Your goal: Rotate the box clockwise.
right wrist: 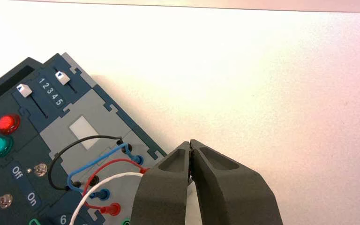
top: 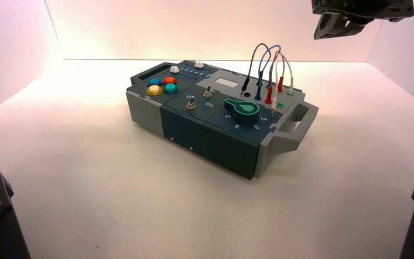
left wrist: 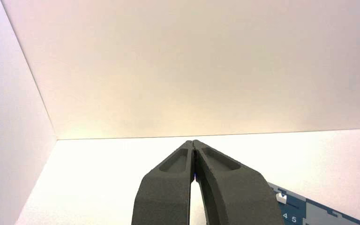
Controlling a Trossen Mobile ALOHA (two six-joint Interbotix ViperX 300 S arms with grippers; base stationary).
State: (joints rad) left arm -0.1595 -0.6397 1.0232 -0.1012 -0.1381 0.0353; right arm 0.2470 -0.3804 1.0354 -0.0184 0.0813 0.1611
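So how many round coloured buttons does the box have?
4, clustered at the left end of the box: blue button and red button behind, yellow button and teal button in front. None look hidden.

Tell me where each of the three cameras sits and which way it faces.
High view: above and behind the arms, looking down at the box; right gripper shows at the top.
Left wrist view: on the left arm, facing the far wall; left gripper shut, with a box corner.
Right wrist view: on the right arm, looking down at the looped wires; fingers shut.
Shared: the sliders.
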